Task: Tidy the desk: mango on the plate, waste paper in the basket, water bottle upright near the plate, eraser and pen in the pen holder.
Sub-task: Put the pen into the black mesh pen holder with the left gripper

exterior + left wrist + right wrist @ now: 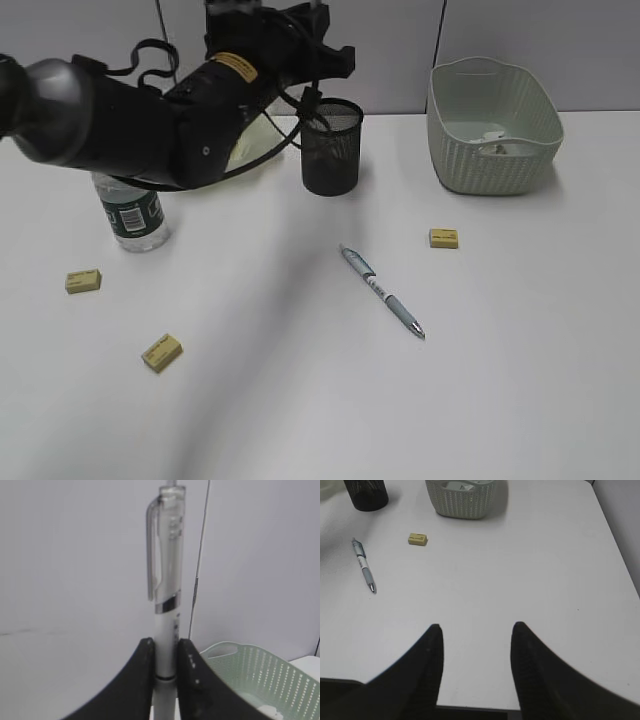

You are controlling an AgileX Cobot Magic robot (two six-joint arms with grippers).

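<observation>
My left gripper (165, 645) is shut on a white and clear pen (167, 580), which stands up between the jaws. In the exterior view this gripper (315, 100) is just over the black mesh pen holder (332, 148). A second pen (382, 291) lies on the desk. Three yellow erasers (83, 281) (161, 352) (443, 238) lie loose. The water bottle (132, 215) stands upright, partly behind my left arm. The plate (250, 150) is mostly hidden by the arm, and the mango is hidden. Waste paper (497, 147) lies in the basket (492, 165). My right gripper (477, 630) is open and empty.
The right wrist view shows the lying pen (364, 566), one eraser (418, 539), the basket (462, 502) and the pen holder (366, 492) far ahead, with the desk's right edge beside a grey wall. The basket also shows in the left wrist view (260, 675).
</observation>
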